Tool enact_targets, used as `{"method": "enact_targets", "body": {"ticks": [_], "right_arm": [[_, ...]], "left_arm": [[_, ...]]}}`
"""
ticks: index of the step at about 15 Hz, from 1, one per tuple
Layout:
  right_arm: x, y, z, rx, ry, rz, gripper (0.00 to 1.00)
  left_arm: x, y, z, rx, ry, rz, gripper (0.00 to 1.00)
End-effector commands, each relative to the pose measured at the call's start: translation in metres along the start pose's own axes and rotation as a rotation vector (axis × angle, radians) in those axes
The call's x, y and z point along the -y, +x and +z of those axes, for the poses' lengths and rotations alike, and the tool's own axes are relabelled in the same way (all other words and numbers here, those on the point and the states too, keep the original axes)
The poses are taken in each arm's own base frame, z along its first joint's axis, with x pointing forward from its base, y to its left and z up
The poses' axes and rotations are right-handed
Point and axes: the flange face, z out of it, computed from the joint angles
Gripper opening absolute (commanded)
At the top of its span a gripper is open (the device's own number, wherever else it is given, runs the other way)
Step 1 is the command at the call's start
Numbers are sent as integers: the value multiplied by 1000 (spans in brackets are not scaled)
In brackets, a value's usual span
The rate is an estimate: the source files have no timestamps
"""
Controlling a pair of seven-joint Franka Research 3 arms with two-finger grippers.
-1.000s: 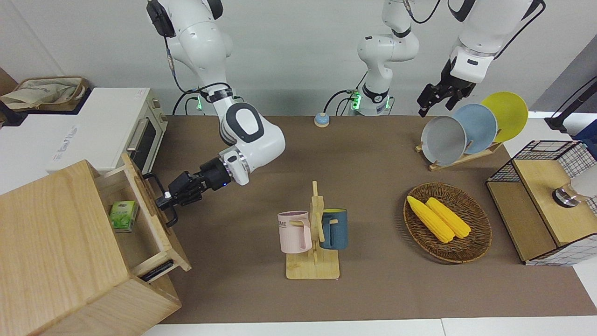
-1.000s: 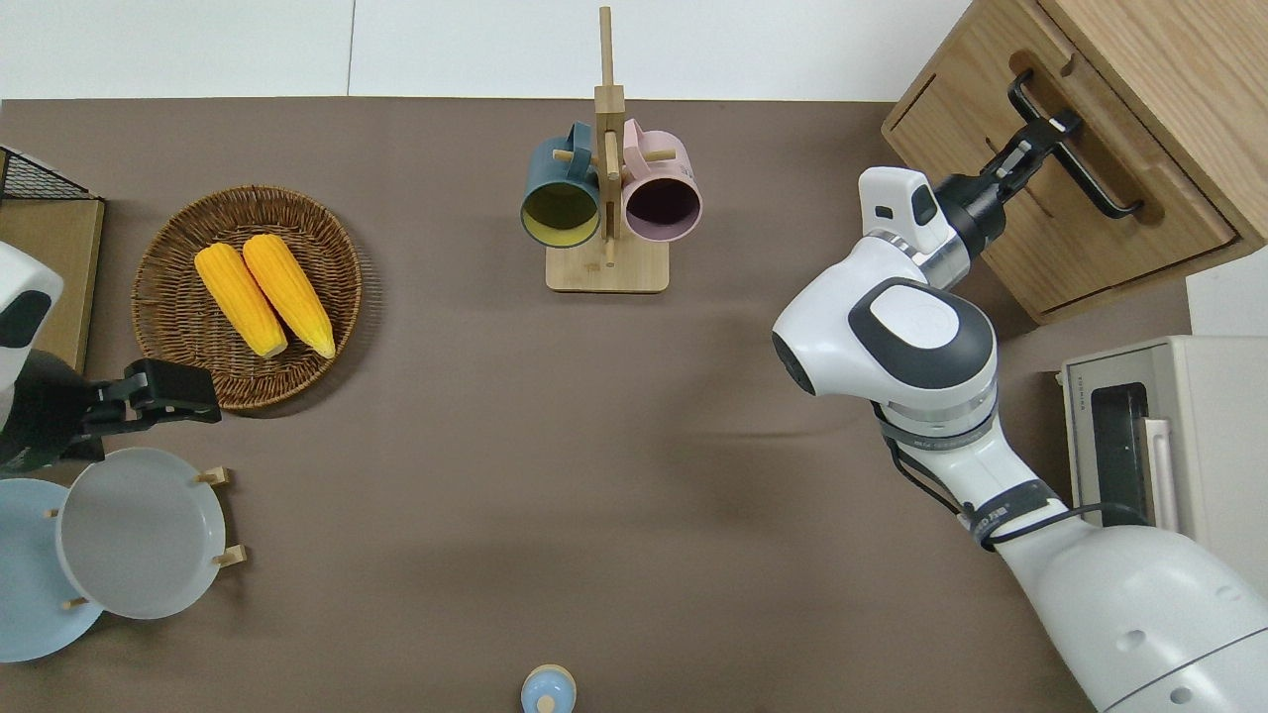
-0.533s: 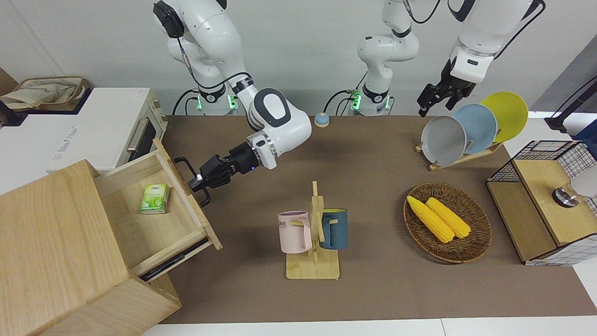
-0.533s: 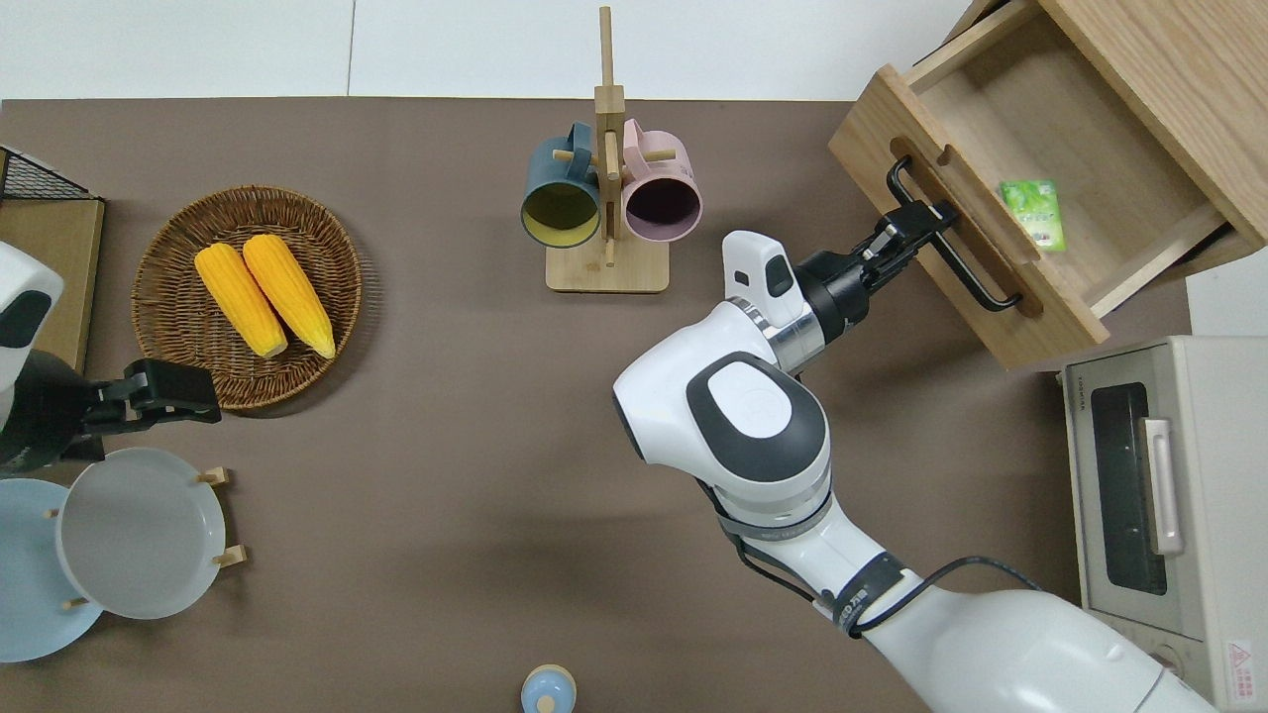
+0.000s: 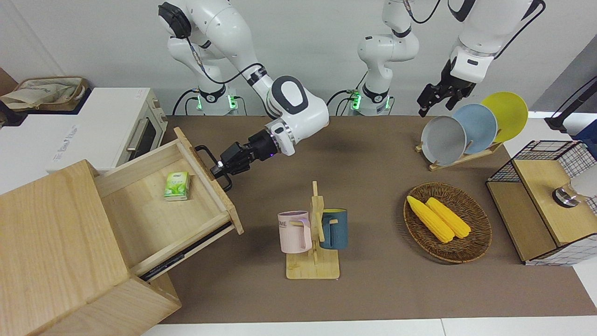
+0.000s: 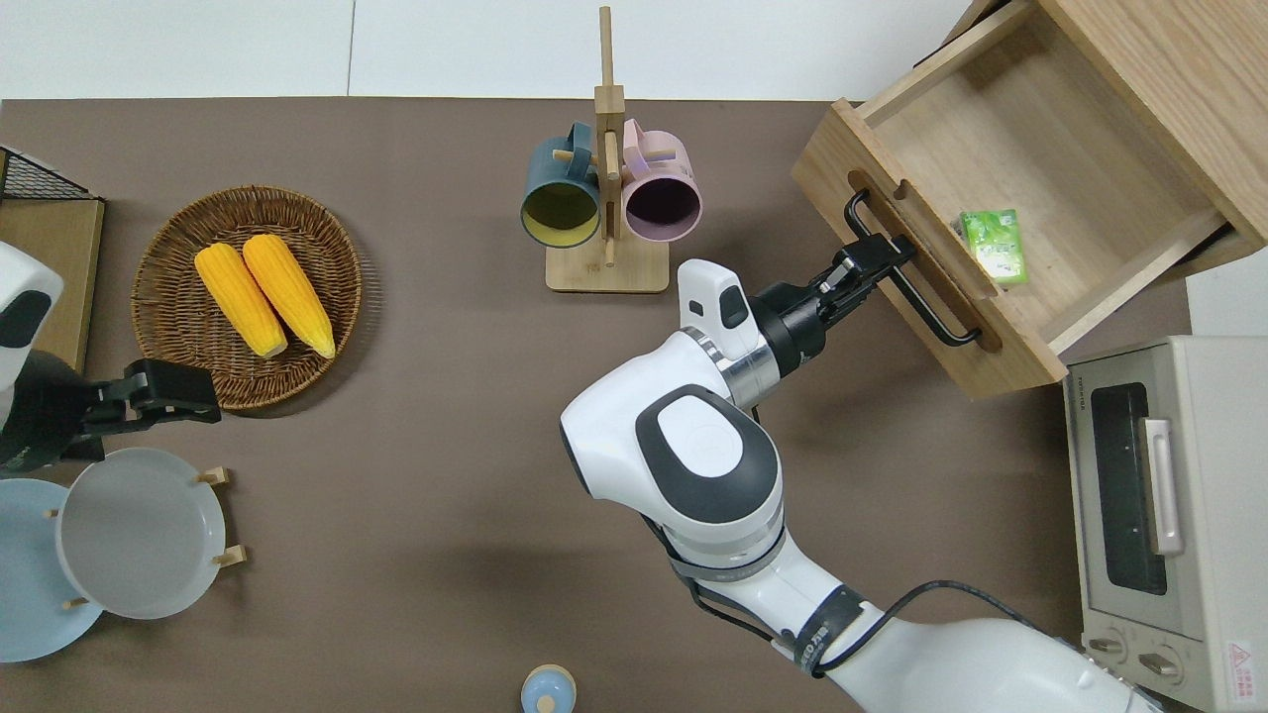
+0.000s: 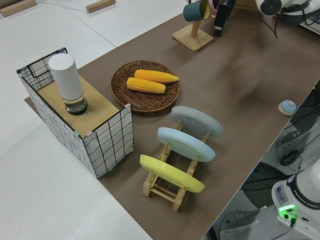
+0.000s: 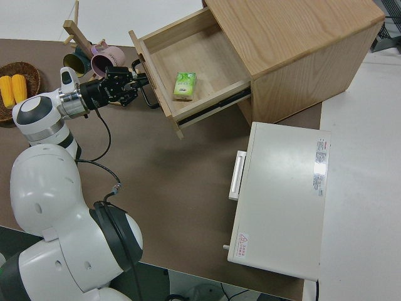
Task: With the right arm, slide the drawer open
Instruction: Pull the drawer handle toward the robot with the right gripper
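You are looking at one drawer [image 6: 1040, 149] standing pulled well out of its cabinet [image 5: 56, 242] at the right arm's end of the table, one green carton [image 6: 994, 246] lying inside. Its front is facing the mug rack [image 6: 606, 173], which is holding two mugs, and its bar handle [image 6: 906, 282] is running diagonally. Your right gripper [image 6: 872, 259] is pinching that bar. Your left gripper [image 6: 163, 388] is parked; its jaws are wide open.

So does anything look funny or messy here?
Not really. The drawer is pulled far out, the right tool shut on its black handle. One small green box lies inside. Nothing is spilled or broken.
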Motion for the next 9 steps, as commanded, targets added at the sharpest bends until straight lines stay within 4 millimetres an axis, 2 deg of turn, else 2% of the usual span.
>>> {"method": "enact_targets", "body": {"ticks": [1, 6, 9], "right_arm": [[-32, -11, -22, 44, -29, -4, 0], [-32, -16, -43, 56, -3, -5, 0], [-32, -18, -51, 57, 1, -4, 37]], "left_arm": [[3, -4, -4, 5, 1, 6, 993], [3, -4, -5, 3, 0, 6, 993], [3, -4, -4, 5, 1, 6, 993]]}}
